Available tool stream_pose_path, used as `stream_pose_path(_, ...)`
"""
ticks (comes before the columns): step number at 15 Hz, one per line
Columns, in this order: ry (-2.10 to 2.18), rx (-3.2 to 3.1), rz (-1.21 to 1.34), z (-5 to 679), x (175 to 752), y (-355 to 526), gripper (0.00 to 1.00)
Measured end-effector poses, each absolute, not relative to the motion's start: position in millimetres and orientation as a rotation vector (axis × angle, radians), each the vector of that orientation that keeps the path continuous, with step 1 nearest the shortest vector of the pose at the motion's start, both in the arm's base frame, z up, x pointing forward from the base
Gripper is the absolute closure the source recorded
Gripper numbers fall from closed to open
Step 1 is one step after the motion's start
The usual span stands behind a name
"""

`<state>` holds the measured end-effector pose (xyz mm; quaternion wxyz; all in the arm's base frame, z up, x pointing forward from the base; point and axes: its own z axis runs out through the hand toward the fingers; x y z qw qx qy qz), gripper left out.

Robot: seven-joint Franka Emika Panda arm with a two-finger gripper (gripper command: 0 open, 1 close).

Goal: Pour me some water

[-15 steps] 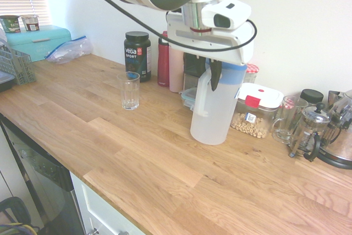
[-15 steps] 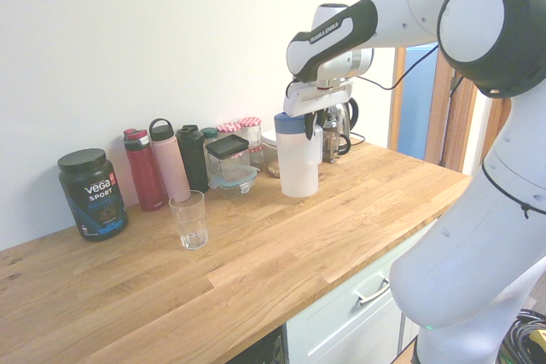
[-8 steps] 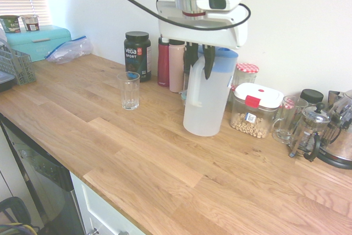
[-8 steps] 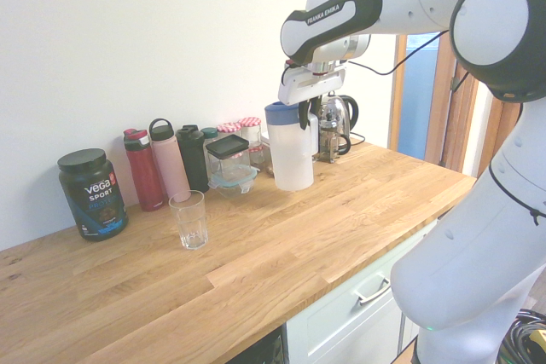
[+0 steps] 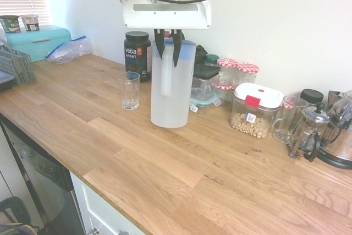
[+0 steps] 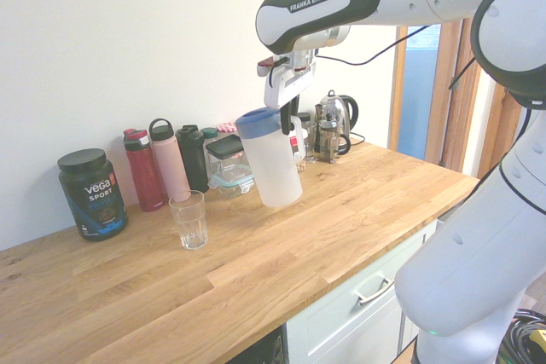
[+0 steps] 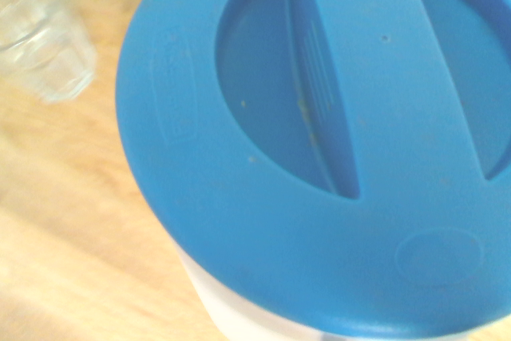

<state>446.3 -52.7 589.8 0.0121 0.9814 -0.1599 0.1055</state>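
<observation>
The water is in a tall translucent white jug (image 5: 171, 89) (image 6: 275, 164) with a blue lid (image 7: 319, 141). My gripper (image 5: 168, 48) (image 6: 286, 112) is shut on the jug's side handle (image 5: 166, 75) at its top. The jug hangs just above the wooden counter (image 5: 165, 158), nearly upright. An empty clear glass (image 5: 130, 90) (image 6: 189, 220) (image 7: 40, 33) stands on the counter a short way beside the jug. The water itself is barely visible through the jug wall.
Along the wall stand a black Vega tub (image 5: 137, 53), pink and red bottles (image 6: 158, 168), jars with checked lids (image 5: 236, 75), a cereal box (image 5: 256, 110), a glass mug (image 5: 286, 119), a French press (image 5: 308, 133) and a kettle (image 6: 334, 125). A teal bread bin (image 5: 41, 39) is further along the counter.
The arm has lifted the jug and carried it along the counter toward the glass, away from the cereal box and jars. The glass has not moved.
</observation>
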Motion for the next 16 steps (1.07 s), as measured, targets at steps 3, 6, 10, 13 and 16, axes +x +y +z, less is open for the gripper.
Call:
stream_pose_path(3,-0.345,3.058,0.279,589,450,-12,1.00)
stream_pose_path(6,-0.206,3.007,0.237,579,459,22,1.00)
stream_pose_path(10,-0.055,2.893,0.194,570,469,50,1.00)
stream_pose_path(13,0.010,2.845,0.178,560,477,70,1.00)
stream_pose_path(16,0.067,2.807,0.160,552,476,96,1.00)
